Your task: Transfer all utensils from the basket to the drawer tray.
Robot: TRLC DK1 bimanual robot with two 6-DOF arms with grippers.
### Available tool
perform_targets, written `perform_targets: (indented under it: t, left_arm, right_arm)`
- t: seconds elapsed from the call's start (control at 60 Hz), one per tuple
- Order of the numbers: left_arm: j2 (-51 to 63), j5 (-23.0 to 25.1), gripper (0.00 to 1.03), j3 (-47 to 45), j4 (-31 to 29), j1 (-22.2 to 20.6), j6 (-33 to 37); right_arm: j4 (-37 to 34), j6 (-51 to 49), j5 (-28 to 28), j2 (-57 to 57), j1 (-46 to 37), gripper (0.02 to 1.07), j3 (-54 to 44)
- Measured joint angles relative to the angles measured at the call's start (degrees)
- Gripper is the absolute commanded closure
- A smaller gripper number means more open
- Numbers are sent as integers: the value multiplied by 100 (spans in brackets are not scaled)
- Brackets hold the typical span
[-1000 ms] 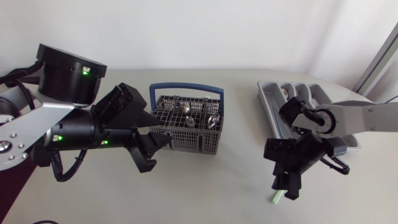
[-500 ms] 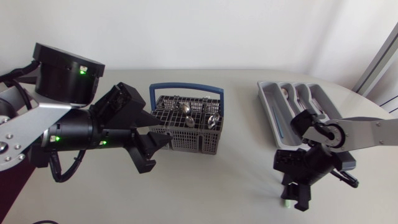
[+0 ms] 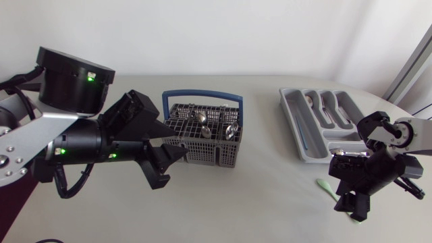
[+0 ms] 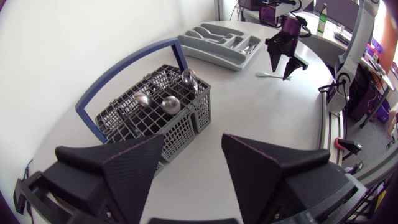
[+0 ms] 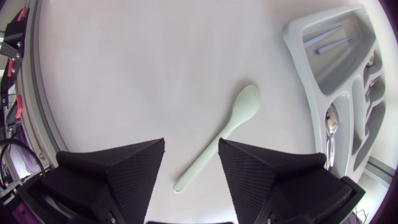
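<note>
Right wrist view shows the right fingers (image 5: 118,174) spread wide and gripping nothing. A pale green spoon (image 5: 227,130) lies flat on the counter (image 5: 124,74): its handle end sits in the gap between the two fingers, and its bowl points away ahead of them. Neither finger appears to touch it. Ahead of the fingers and off to one side is the drawer tray (image 5: 298,56), with a metal spoon (image 5: 329,121) in one compartment and a pale blue piece (image 5: 329,37) in another.

In the head view the right arm (image 3: 412,135) comes in from the right edge. Its wrist is bent so the fingers point down at the counter over the spoon's handle, just beside the tray's near corner.

The left fingers (image 4: 124,168) are also wide apart and hold nothing. The basket (image 4: 155,118) stands just ahead of them, its blue handle (image 4: 124,68) upright and several metal utensils (image 4: 168,102) inside it. The left arm (image 3: 74,145) reaches in from the left edge, with one fingertip close to the basket's side wall.
</note>
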Motion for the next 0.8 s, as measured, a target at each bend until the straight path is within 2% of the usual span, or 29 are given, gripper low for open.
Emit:
perform_targets:
  t: [0.367, 0.55, 0.75, 0.8]
  left_arm:
    - [0, 0, 36, -103, 37, 13, 2]
    - [0, 2, 36, -103, 37, 26, 2]
    - [0, 0, 36, -103, 42, 31, 2]
    - [0, 0, 36, -103, 42, 31, 2]
  right_arm:
    - [789, 645, 15, 1012, -105, 36, 505]
    - [848, 990, 70, 1062, -105, 38, 527]
    - [734, 1456, 66, 1078, -105, 64, 527]
    - [697, 1565, 63, 1078, -105, 77, 527]
